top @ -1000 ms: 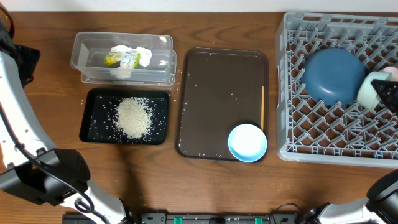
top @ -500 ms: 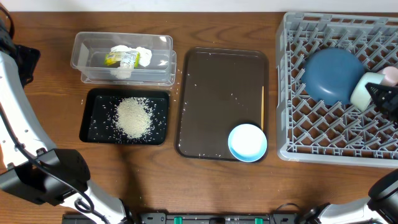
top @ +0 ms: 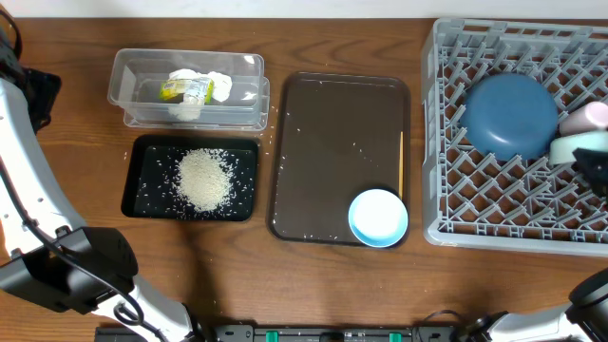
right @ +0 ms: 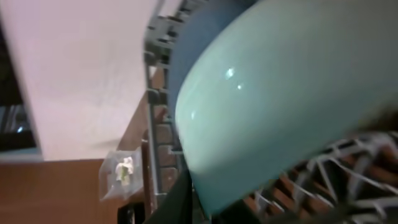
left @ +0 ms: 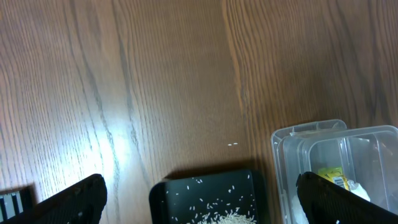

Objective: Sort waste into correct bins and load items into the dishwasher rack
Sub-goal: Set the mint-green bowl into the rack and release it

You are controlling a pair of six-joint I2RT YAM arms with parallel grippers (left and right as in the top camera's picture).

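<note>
Over at the right side of the tabletop, the dishwasher rack already holds 3 of the 4 items: the dark blue bowl sits upside down among the pegs, the pink cup sits just beside it at the frame's edge, and the mint-green bowl lies below the cup, touching it. The right claw is at that bowl. The right wrist view is filled by the bowl's glossy side, and whether the claw grips it or has let go cannot be told.

The waste looks sorted. The rice is heaped in the black tray, and the tissue and wrapper lie in the clear tub. By this judgement only the light blue bowl is left, resting on the near corner of the brown serving tray, where stray grains are scattered.

The left claw hangs spread wide and empty above the black tray and tub.

Brown wood grain covers the tabletop, with a bright glare patch. Of the room, only a pale blur shows.
</note>
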